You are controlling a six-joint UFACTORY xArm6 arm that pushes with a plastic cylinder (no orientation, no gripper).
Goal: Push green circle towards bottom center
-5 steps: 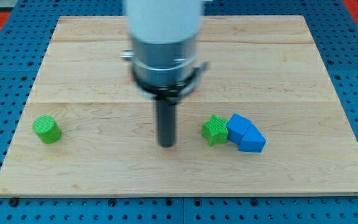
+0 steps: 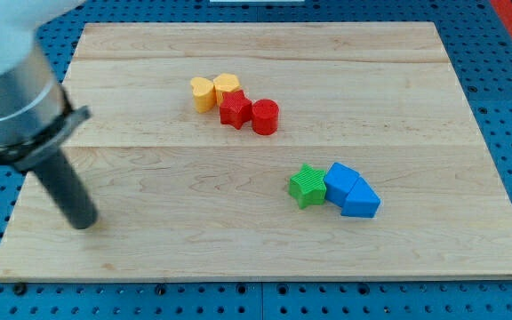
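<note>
Pale wooden board [image 2: 256, 258] on a blue pegboard [image 2: 505, 107], seen from the near edge.

Far left: dark rod [image 2: 65, 191] slanting down from the arm, with my tip [image 2: 84, 224] set near the board's near-left corner. No jaws to open or shut, only a bare rod carrying nothing; cannot tell whether it touches any block. Green circle nowhere in sight: either hidden behind the rod or arm at the left, or off the board; cannot tell which.

Centre, far side: tight cluster of yellow block [image 2: 203, 92], second yellow block [image 2: 228, 86], red star [image 2: 234, 110] and red cylinder [image 2: 265, 116], all touching or nearly so, well apart from my tip.

Right of centre, nearer: green star [image 2: 307, 186] pressed against a blue block [image 2: 340, 182], with another blue block [image 2: 360, 201] just beside it.

Risks, as a judgement: pushing blind with the circle hidden, so likely to clip it off-centre and roll it sideways or over the near edge. Also, overshooting rightward along the near side, then knocking the green star and the blue pair out of place.
</note>
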